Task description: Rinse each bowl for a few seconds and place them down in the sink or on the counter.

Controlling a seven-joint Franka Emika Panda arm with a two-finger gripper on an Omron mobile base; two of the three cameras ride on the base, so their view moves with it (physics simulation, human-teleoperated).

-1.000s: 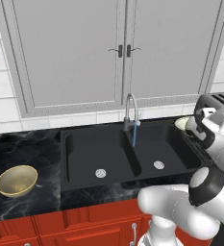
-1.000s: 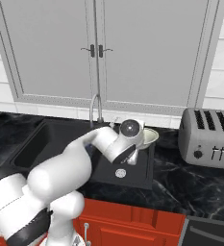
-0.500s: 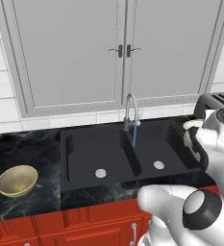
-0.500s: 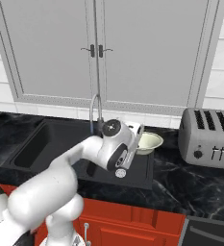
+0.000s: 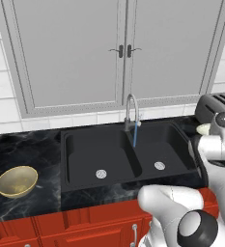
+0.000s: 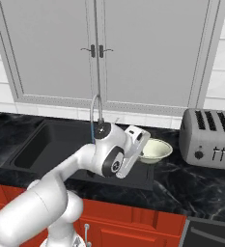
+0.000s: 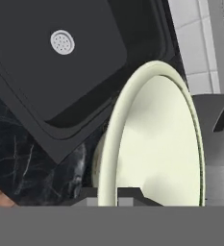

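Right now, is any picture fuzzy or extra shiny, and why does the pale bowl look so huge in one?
Nothing is fuzzy. In the hand view the pale bowl looms huge and stretched because the camera sits right against it. In the right base view the same bowl looks small. In the left base view the black counter shows faint veins and no strong glare, and the tan bowl is sharp.

The glossy black marble desk [image 5: 32, 144] is carrying a black double-basin sink [image 5: 114, 154] set into its top. Well left of the sink, a tan-gold bowl [image 5: 16, 181] is sitting upright on the desk. Right of the sink, a grey toaster [image 6: 209, 139] is standing by the wall.
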